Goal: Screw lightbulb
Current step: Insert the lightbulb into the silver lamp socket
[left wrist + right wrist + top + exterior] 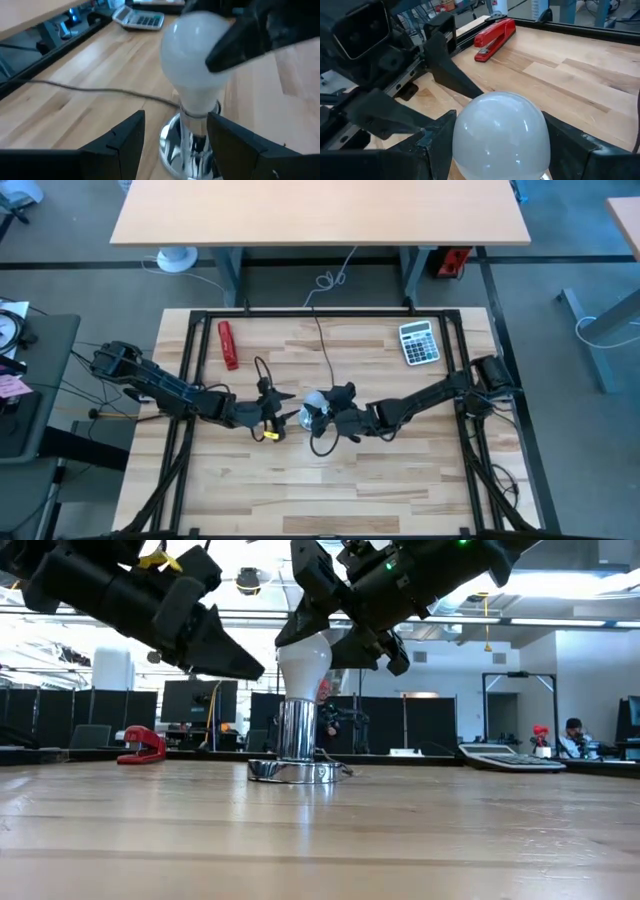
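Observation:
The white lightbulb (303,658) stands upright with its neck in the top of a shiny chrome socket (295,732). The socket's round foot rests on the wooden table near its middle. My right gripper (497,145) comes from the table's right and is shut on the bulb (315,402). My left gripper (175,137) is open and comes from the table's left. Its fingers hang to the left of the bulb, at about the height of its globe in the low view (245,665). My right gripper pinches the bulb's wide white globe (465,132) between its two fingers (432,137), one on each side. The fingers come from the table's right, slanting down. The bulb sits upright, its neck (197,107) in the socket's top.
A black cord (322,345) runs from the socket to the far edge. A red stapler (228,344) lies at the far left and a calculator (419,342) at the far right. Black frame rails (190,370) border the tabletop. Bare wood lies toward the near edge.

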